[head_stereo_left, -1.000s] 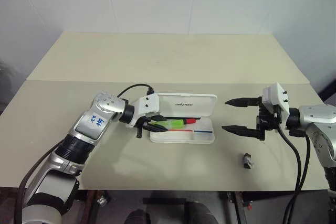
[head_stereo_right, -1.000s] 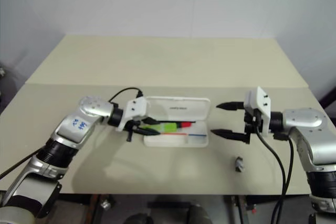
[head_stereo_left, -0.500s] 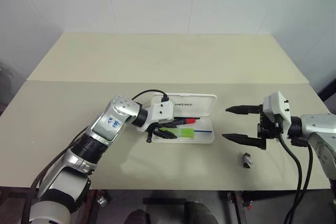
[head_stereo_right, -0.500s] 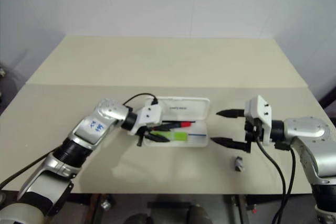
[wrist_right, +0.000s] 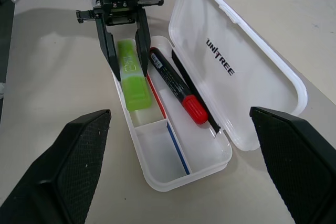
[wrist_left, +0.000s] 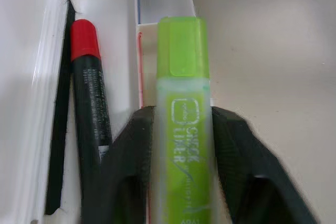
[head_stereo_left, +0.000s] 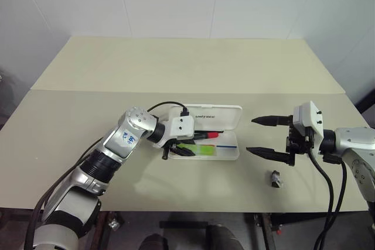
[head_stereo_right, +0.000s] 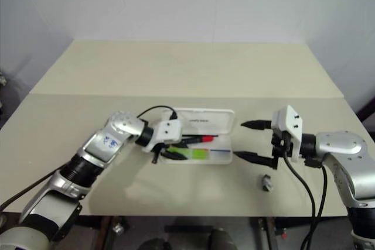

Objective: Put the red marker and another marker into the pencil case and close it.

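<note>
1. Pencil case: showing white plastic, dark lettering on the lid, red and blue lines inside.
2. Highlighter: showing translucent light green.
3. Marker: showing black barrel, red cap.
4. Table: showing plain beige.

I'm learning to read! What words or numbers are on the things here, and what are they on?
"UNITREE": dark letters on the open lid of the pencil case.
"SHOCK LINER": white print, partly hidden, on the green highlighter, under a square logo.
Small print along the red marker: too small to read.
Blue handwritten marks on a label on the left arm: not readable.
</note>
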